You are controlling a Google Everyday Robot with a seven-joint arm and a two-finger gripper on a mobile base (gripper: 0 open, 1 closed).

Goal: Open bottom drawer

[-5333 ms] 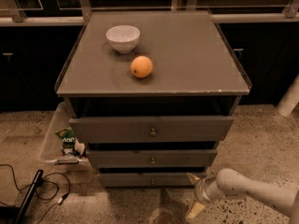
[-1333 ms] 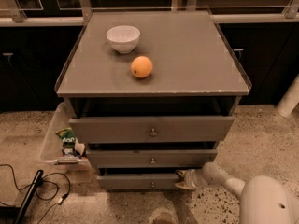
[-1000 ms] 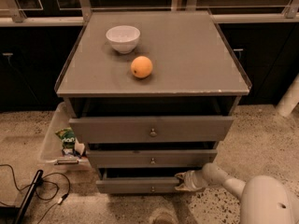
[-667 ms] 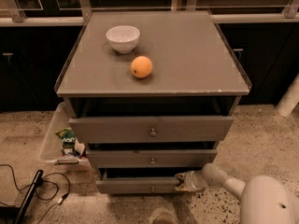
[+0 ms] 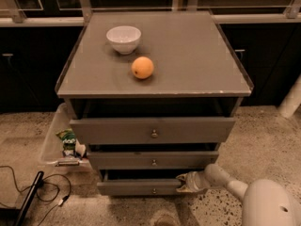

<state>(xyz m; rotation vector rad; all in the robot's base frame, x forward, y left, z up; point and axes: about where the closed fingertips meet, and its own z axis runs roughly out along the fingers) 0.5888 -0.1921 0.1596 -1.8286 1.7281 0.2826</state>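
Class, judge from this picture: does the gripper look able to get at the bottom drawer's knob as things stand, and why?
Probably yes. The gripper sits at the right end of the bottom drawer front, about level with the knob, and nothing lies between them along the panel.

Matt grey wooden bottom drawer (image 5: pixel 131 187), small metal knob (image 5: pixel 154 190), smooth pale gripper (image 5: pixel 185 183) at its right end

A speckled terrazzo floor (image 5: pixel 263 140) is spreading under a grey chest of drawers (image 5: pixel 188 55); dark cabinets (image 5: pixel 28 79) are lining the back; 1 clear plastic bin (image 5: pixel 51 140) is sitting just left of the chest, near black cables (image 5: pixel 51 192); 1 white post (image 5: pixel 291 100) is standing at the right edge; the gripper (image 5: pixel 187 182) is sitting low at the chest's front right.
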